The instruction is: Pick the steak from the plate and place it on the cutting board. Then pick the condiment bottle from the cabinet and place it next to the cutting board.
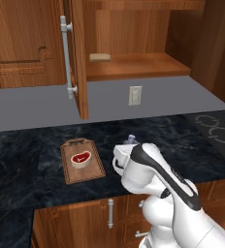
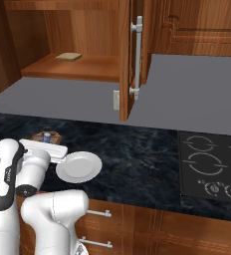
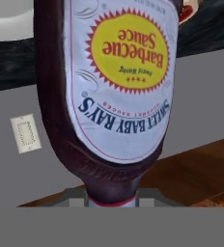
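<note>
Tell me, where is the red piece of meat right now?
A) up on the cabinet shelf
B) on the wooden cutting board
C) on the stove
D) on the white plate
B: in the left base view the steak lies on the cutting board, and in the right base view the plate is bare.

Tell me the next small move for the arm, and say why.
Probably lower the condiment bottle onto the counter beside the cutting board, then open the jaws. The steak already lies on the board, and the bottle is gripped low over the counter between board and plate.
</note>
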